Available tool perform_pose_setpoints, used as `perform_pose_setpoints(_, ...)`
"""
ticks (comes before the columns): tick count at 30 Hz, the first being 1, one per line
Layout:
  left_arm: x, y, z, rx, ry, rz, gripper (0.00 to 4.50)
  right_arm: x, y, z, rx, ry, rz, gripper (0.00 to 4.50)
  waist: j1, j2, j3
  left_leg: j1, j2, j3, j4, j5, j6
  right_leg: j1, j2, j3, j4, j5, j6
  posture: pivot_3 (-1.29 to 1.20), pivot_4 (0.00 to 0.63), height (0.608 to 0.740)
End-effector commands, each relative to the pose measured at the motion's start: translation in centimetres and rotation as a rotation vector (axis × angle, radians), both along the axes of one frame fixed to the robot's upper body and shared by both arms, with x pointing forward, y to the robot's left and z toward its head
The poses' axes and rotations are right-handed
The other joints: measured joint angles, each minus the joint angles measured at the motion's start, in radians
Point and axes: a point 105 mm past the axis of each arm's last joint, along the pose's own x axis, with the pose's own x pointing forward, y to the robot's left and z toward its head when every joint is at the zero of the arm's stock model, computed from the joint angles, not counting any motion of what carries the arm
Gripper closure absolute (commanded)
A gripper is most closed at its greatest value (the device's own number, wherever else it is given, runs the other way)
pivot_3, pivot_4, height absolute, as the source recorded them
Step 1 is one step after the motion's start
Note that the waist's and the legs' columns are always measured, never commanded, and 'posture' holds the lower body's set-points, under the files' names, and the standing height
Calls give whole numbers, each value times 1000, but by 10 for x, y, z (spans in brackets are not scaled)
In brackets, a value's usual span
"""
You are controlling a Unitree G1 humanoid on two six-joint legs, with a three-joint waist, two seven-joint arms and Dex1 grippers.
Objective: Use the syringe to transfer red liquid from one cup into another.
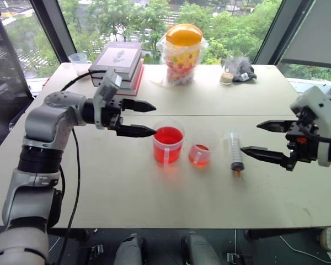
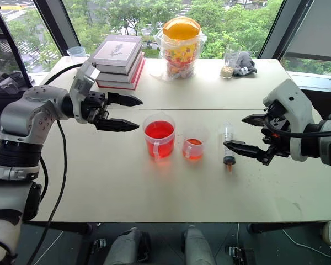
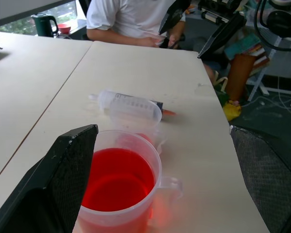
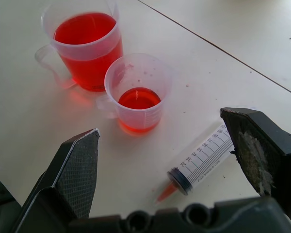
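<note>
The larger clear cup [image 1: 168, 143] stands mid-table, well filled with red liquid [image 1: 168, 136]. Just to its right the smaller clear cup [image 1: 200, 154] holds a shallow layer of the same liquid. The syringe [image 1: 235, 152] lies flat on the table right of the small cup, its orange tip toward the near edge. My left gripper [image 1: 144, 117] hovers open just left of the larger cup, pointing right, holding nothing. My right gripper [image 1: 252, 138] is open and empty, its lower fingertip close to the syringe's right side. In the right wrist view the syringe [image 4: 203, 160] lies between the fingers.
At the back of the table [image 1: 154, 193] sit a stack of books [image 1: 119, 67], a bagged jar with a yellow lid [image 1: 182, 53], a small clear cup [image 1: 78, 62] at far left, and a dark bundle [image 1: 238, 70]. A seated person [image 3: 136, 22] shows in the left wrist view.
</note>
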Motion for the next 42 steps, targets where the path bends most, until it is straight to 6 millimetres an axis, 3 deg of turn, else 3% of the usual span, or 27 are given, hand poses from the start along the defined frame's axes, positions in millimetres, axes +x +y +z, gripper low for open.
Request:
perform_pose_setpoints(1, -5, 2, 10, -14, -42, -14, 0, -2, 2, 7, -9, -43, 8, 123, 0, 0, 0, 0, 0, 0, 0, 0, 0, 0, 0, 0, 0, 0, 0, 0, 150, 740)
perform_pose_setpoints(16, -6, 0, 13, -26, -50, -14, 0, -1, 2, 2, 2, -29, -2, 123, 0, 0, 0, 0, 0, 0, 0, 0, 0, 0, 0, 0, 0, 0, 1, 0, 150, 740)
perform_pose_setpoints(27, -4, -11, 13, -37, -66, -44, 0, 17, -13, -7, 48, 74, -148, 123, 0, 0, 0, 0, 0, 0, 0, 0, 0, 0, 0, 0, 0, 0, -1, 0, 150, 740)
perform_pose_setpoints(30, -3, -17, 13, -49, -74, -49, 0, 27, -25, -13, 42, 118, -234, 123, 0, 0, 0, 0, 0, 0, 0, 0, 0, 0, 0, 0, 0, -1, -1, 0, 150, 740)
perform_pose_setpoints(34, -2, -22, 9, -62, -78, -57, 0, 56, -43, -33, 127, 268, -408, 123, -4, 0, 0, 0, 0, 1, 0, 0, 0, 0, 0, 2, 0, -1, -2, 0, 150, 740)
perform_pose_setpoints(42, -7, -25, 1, -98, -74, -45, 0, 98, -57, -62, 233, 498, -587, 123, -4, 0, 0, 0, 0, 2, -1, 0, 0, -1, 1, 2, 0, 1, 1, 0, 150, 740)
